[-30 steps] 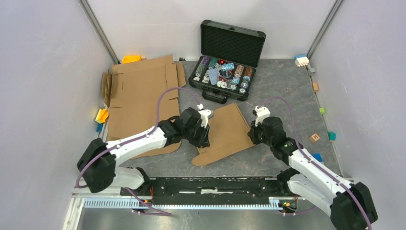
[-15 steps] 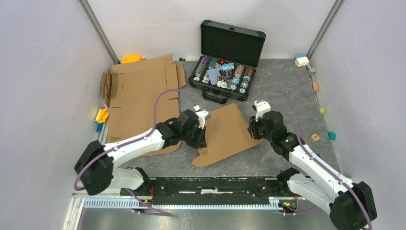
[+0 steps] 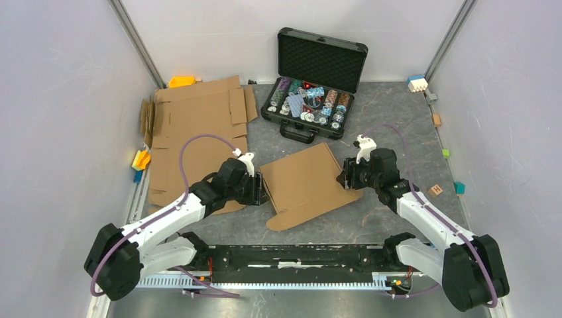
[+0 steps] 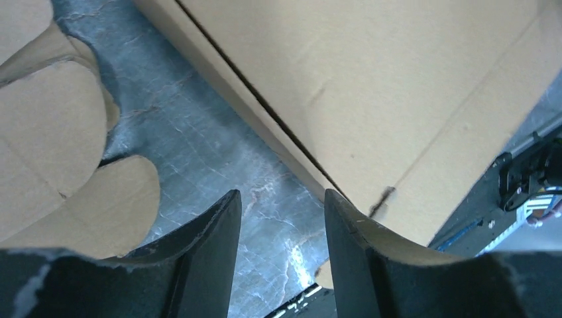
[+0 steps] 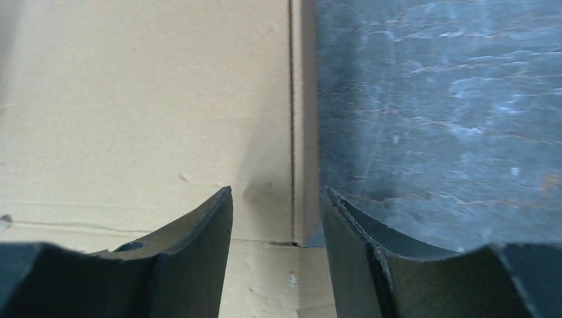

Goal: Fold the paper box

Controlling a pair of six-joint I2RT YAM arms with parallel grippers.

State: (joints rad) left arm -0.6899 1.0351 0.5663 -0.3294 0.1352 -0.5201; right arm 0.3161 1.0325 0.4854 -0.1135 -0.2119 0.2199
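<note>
the paper box (image 3: 306, 184) is standing folded up as a shallow box on the grey worktop (image 3: 397, 119), in the middle between the two arms and just in front of the black case (image 3: 311, 79). its far corner is pointing toward the case handle, and a rounded flap is sticking out at its near left end.

the left tool (image 3: 260, 189) is sitting at the box's left edge, low over the worktop. in the left wrist view its dark fingers (image 4: 205, 245) are standing apart, with bare grey surface showing in the gap. the box's layered edge is running diagonally just past the right-hand finger. the tool is released and is grasping nothing.

the right tool (image 3: 345, 179) is sitting at the box's right edge. in the right wrist view its fingers (image 5: 199, 232) are also spread, and the box's straight edge is running up through the gap between them, with cardboard on the left and worktop on the right. the fingers are not pressing on the board, so this tool is released too.

a larger cardboard sheet (image 3: 199, 126) is lying flat to the left. its rounded flaps are reaching under the left arm, close to the box but apart from it. the case is standing open, its tray holding colourful chips. small coloured blocks (image 3: 140, 160) are lying along the worktop's side edges.
</note>
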